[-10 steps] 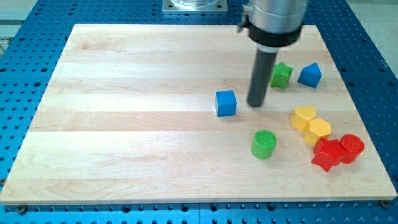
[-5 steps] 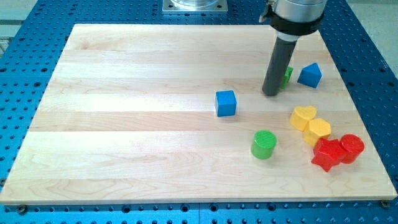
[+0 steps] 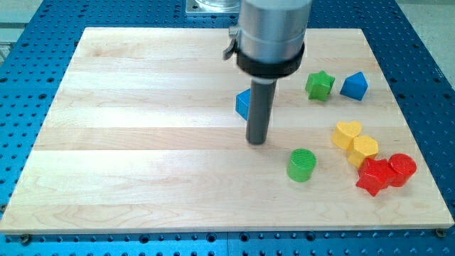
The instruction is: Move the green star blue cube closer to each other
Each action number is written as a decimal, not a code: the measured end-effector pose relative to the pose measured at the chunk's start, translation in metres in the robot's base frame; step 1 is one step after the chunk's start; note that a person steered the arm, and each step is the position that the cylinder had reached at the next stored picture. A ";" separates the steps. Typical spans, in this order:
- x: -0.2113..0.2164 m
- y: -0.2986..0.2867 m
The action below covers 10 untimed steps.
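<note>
Currently, reading the wooden surface [image 3: 142,107] from the view's left, the whole left half is bare, and the first thing met is the blue cube [image 3: 242,104], sitting a little above the middle of the board. Only its left part is showing, because the dark rod is standing in front of the rest. My tip [image 3: 257,141] is resting on the wood just below and slightly to the right of that cube (whether the rod is actually touching the cube's side I cannot tell, since the rod is hiding the contact). No pincer is fitted on this arm, so no opening or closing state is showing, only the plain rod.

Moving rightward, a green cylinder [image 3: 301,164] is lying below and to the right of my tip, near but apart from it. Further right and higher up, the green star [image 3: 320,84] is sitting close to a blue block [image 3: 354,86] of a wedge-like shape, the two just beside each other without clearly touching. Below them, a yellow heart [image 3: 347,134] and a yellow block [image 3: 364,148] are touching, and a red star-like block [image 3: 375,177] is pressing against a red cylinder [image 3: 402,169] near the right edge.

Judging progress, the task looks unfinished: the blue cube and the green star are lying well apart, with open wood between them. What seems left is getting my tip round to the cube's left side and sliding it rightward and slightly upward toward the star.
</note>
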<state>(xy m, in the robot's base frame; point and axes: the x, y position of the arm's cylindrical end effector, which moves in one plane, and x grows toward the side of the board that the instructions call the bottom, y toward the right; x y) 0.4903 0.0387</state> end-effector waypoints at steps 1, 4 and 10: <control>-0.034 -0.015; -0.073 -0.008; -0.036 -0.024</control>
